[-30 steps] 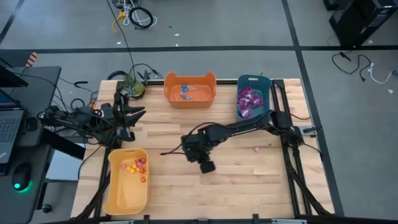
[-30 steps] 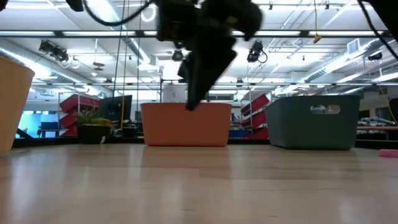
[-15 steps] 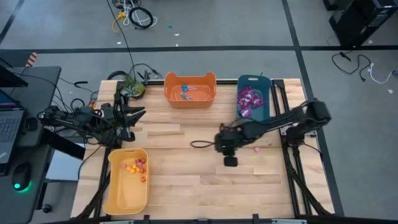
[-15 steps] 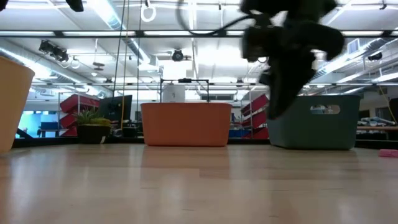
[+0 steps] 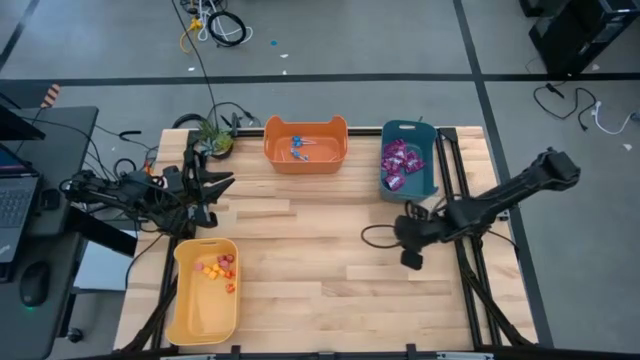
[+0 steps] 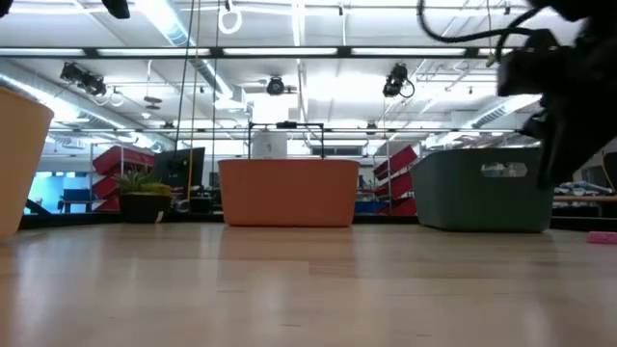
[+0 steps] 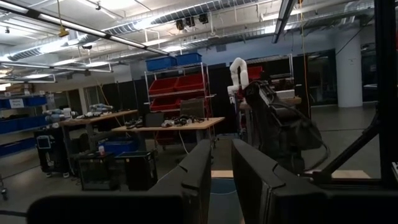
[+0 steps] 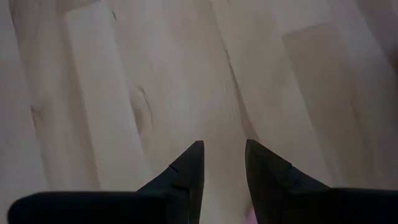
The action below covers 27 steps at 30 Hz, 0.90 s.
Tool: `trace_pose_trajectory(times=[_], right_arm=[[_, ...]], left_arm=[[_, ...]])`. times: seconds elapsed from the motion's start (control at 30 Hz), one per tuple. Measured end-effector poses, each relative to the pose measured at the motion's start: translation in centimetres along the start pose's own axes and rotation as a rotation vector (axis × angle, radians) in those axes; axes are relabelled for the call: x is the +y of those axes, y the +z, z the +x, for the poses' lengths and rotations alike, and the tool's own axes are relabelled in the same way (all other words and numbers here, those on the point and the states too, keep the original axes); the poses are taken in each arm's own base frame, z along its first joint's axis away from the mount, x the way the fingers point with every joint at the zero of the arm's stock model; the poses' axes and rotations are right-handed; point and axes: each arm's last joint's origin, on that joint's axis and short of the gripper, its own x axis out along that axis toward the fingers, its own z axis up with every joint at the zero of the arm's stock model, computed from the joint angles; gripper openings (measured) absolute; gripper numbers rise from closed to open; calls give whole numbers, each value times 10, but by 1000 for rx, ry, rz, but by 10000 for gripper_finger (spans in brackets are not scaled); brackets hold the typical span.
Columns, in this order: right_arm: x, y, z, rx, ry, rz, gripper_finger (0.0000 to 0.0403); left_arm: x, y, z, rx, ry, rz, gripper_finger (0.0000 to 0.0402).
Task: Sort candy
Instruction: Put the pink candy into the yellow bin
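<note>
Three bins hold the candy. Blue-wrapped lollipops (image 5: 298, 148) lie in the orange bin (image 5: 305, 160) at the far edge. Purple packets (image 5: 399, 162) fill the teal bin (image 5: 428, 178) at the far right. Small orange and red pieces (image 5: 218, 268) sit in the yellow bin (image 5: 200, 315) at the near left. One pink piece (image 6: 603, 236) lies on the table at the right. My right gripper (image 5: 409, 252) (image 8: 222, 146) hangs open over the bare wood near that spot, pointing steeply down. My left gripper (image 5: 222, 183) (image 7: 222, 146) waits at the table's left, held high, open, with nothing between its fingers.
A small potted plant (image 5: 213, 138) stands at the far left corner. The wooden tabletop (image 5: 310, 260) between the three bins is bare. Cables and a laptop lie beyond the table's left edge.
My right gripper has swept from the middle of the table toward its right edge, sinking a little and rolling about its own axis as the arm drew back. It now hangs in front of the teal bin. The left arm has kept still.
</note>
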Motion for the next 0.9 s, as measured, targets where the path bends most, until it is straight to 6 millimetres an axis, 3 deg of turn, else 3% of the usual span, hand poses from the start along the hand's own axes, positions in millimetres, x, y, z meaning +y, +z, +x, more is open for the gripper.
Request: trace_pose_trajectory(times=[0.37,0.9], right_arm=[[-14,-45,2,131,-1,143,103],[-20,-50,3,106,-122,174,135]], left_arm=[[0,0,0,0,1,1,67],[-1,-1,1,9,-2,6,67]])
